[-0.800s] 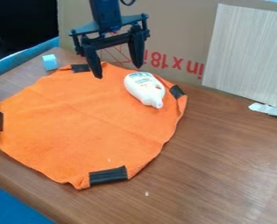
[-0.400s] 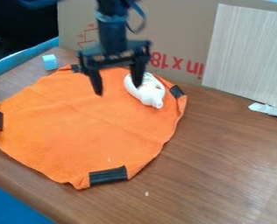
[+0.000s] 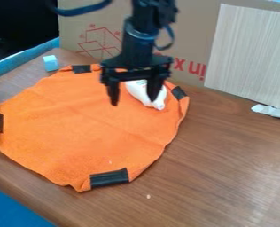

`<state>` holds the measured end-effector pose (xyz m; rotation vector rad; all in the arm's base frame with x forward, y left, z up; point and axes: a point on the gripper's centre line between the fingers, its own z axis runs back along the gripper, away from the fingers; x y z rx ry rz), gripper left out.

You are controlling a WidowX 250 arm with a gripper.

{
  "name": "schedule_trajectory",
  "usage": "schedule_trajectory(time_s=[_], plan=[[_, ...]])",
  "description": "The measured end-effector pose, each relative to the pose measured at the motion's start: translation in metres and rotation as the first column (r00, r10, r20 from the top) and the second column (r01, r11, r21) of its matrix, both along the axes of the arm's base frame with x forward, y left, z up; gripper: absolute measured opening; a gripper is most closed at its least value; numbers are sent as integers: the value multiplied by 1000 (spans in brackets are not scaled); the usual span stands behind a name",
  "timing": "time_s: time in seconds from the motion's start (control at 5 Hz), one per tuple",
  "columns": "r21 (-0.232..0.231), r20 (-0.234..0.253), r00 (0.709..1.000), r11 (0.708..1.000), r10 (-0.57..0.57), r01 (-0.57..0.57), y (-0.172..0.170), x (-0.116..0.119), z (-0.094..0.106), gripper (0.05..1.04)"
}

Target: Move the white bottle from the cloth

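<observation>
While white plastic bottle lies on orange fabric cloth, black two-finger gripper hangs over cloth, spread wide, gripping nothing.

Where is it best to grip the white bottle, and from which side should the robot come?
Probably across the middle of its body, from above. The white bottle lies on its side on the orange cloth, so the hand could pinch its long sides. The tip is narrower, likely a poorer hold.
</observation>
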<state>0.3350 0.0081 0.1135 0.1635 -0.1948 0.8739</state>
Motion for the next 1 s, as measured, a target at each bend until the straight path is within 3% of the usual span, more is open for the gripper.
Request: schedule_trajectory(time_s=[0.2,0.4,0.6,0.8,1.0], plan=[[30,17,999,999,43,-43,-5,9,-4,1001],[34,63,997,998,51,-53,-10,16,-5,1001],[-70,79,995,996,60,-54,-15,28,-3,1001],[-203,125,990,978,70,-44,-1,38,-2,1001],[-238,157,987,971,41,-3,-6,45,-3,1001]])
